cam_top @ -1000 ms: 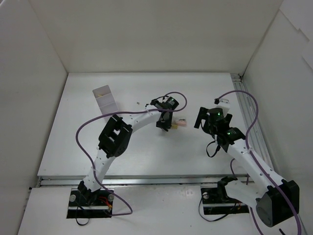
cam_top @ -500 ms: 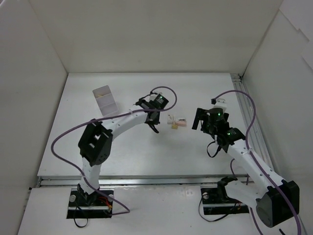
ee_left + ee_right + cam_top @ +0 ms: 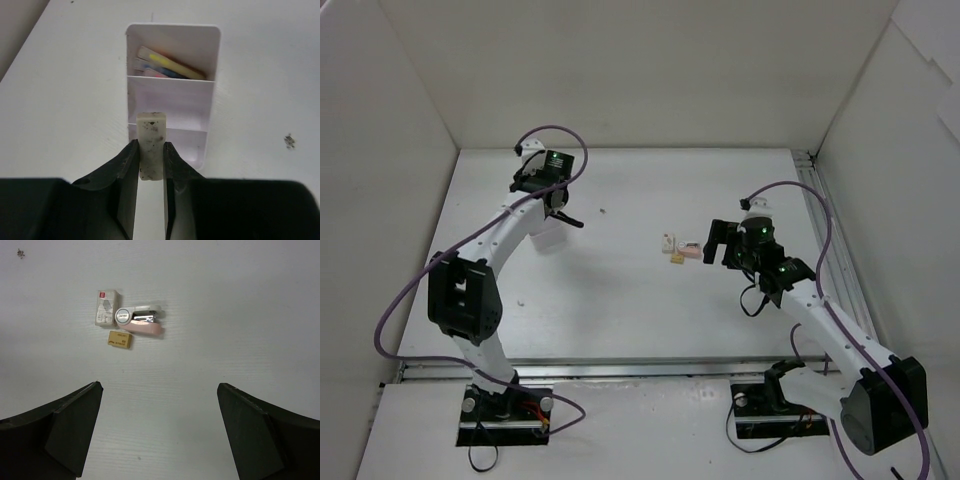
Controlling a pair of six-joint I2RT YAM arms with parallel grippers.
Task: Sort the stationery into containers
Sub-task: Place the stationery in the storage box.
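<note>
Right jaws are nearest me, spread wide and holding nothing, hanging above the bench (image 3: pixel 240 300). Just beyond them is a tight cluster not yet sorted: beige block (image 3: pixel 120 339), small pink stapler (image 3: pixel 142 323) and white wrapped block (image 3: pixel 107 308), all touching or nearly so. Further back on the left, the left jaws are clamped on a grubby white eraser (image 3: pixel 150 142). It is gripped low, so most of it pokes out ahead, poised over the near end of the white organizer (image 3: pixel 172 27).

Risks as I judge them: the eraser tip lines up with the divider between the near and middle compartments. A release here could catch that wall and bounce out, or drop into the wrong slot. The organizer looks light (thin plastic, nothing pinning it down), so a nudge from the jaws could shove or tip it and spill what's inside.

The organizer has three compartments in a row. Near one is partly hidden behind the eraser, but what shows of it looks empty. Middle one looks empty. Far one holds thin sticks (image 3: pixel 167 65), yellow, blue and pink, lying slantwise across it.
</note>
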